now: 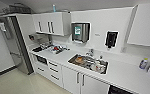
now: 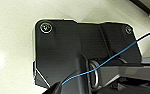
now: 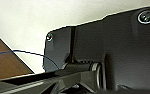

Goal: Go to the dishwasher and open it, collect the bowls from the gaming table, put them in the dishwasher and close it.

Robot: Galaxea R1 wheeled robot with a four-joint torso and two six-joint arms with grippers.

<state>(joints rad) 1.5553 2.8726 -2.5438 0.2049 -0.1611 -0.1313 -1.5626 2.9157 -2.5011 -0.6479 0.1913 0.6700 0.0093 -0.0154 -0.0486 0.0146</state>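
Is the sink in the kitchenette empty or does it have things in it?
Not empty. The sink set in the white counter holds a pile of dishes; what they are exactly cannot be told.

1. Long white countertop (image 1: 126,75) runs along the wall, steel sink basin (image 1: 73,60) set into it.
2. Dishes (image 1: 94,65) lie in the basin.
3. White wall cabinets (image 1: 51,23) hang above the counter's left end.
4. Steel wall dispenser (image 1: 80,32) hangs above the basin.
5. Tall steel refrigerator (image 1: 19,45) stands left of the counter.

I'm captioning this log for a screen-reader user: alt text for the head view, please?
A white kitchenette counter runs corner to corner, with a steel sink holding dishes. White wall cabinets and a steel dispenser hang above.
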